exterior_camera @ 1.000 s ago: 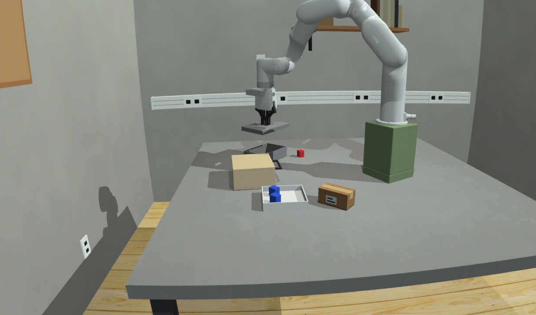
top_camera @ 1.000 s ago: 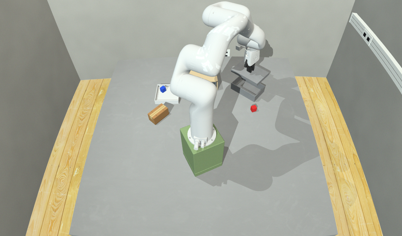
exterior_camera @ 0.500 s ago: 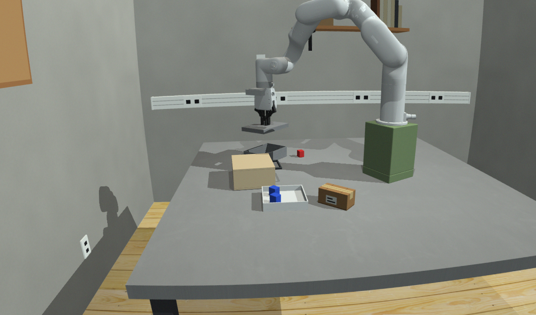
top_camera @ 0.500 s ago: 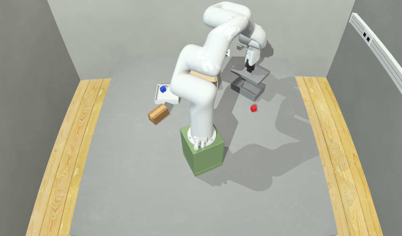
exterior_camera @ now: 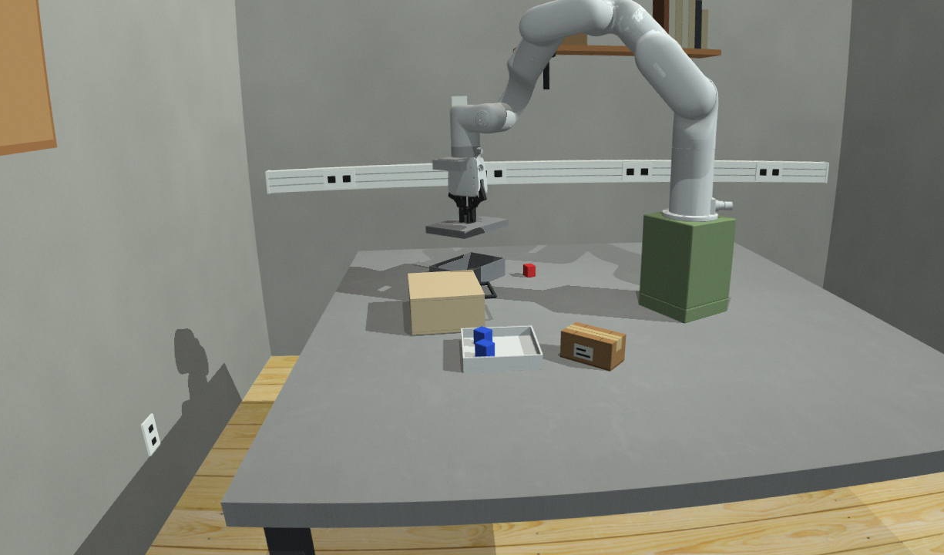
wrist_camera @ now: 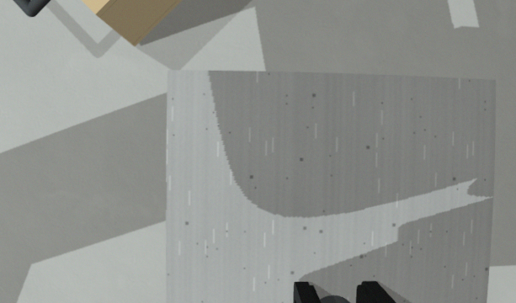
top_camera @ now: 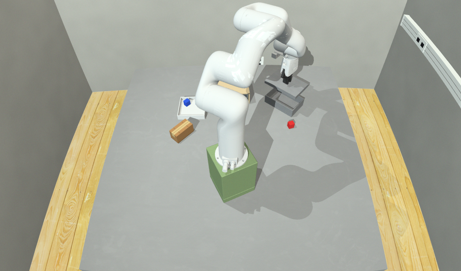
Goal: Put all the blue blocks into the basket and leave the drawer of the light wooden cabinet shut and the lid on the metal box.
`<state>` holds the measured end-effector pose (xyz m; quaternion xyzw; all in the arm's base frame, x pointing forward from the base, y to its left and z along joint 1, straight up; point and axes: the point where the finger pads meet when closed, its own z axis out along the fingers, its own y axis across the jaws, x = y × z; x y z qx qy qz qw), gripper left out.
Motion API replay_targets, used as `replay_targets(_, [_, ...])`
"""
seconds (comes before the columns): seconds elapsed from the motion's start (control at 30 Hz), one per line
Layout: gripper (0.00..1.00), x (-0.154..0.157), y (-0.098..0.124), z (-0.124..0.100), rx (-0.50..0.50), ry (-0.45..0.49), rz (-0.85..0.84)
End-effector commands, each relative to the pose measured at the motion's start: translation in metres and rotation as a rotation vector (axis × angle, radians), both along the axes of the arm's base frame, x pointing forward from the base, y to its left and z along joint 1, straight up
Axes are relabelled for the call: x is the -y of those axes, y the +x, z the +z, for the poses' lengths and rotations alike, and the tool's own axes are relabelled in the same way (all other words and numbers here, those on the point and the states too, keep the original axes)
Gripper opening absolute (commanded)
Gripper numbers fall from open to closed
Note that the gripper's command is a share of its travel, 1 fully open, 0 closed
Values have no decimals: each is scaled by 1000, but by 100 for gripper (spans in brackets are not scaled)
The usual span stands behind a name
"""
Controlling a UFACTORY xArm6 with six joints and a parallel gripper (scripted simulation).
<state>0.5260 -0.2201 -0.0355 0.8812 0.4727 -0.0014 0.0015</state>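
My gripper (top_camera: 286, 81) (exterior_camera: 467, 220) (wrist_camera: 334, 296) is shut on the knob of the grey lid (top_camera: 300, 84) (exterior_camera: 445, 230) (wrist_camera: 283, 168), holding it roughly level in the air above the open metal box (top_camera: 285, 108) (exterior_camera: 492, 270). No block shows in the visible part of the box. The white basket (top_camera: 191, 117) (exterior_camera: 505, 364) holds two blue blocks, one behind (top_camera: 186, 102) (exterior_camera: 482, 334) and one in front (exterior_camera: 485, 349); the arm hides the second in the top view. The light wooden cabinet (top_camera: 234, 87) (exterior_camera: 445, 310) (wrist_camera: 140, 18) is partly hidden; whether its drawer is fully shut cannot be told.
A red block (top_camera: 291, 124) (exterior_camera: 529, 270) lies beside the metal box, on the robot base's side. A brown cardboard box (top_camera: 181, 130) (exterior_camera: 592, 346) stands beside the basket. The cabinet's dark handle (exterior_camera: 491, 290) (wrist_camera: 32, 7) sticks out toward the metal box.
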Motion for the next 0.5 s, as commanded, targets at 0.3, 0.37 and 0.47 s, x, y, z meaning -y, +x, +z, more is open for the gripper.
replay_targets(0.3, [0,1,2,-16,5,-2,0])
replay_targets(0.37, [0,1,2,-21,5,-2,0])
replay_targets(0.47, [0,1,2,-27,5,-2,0])
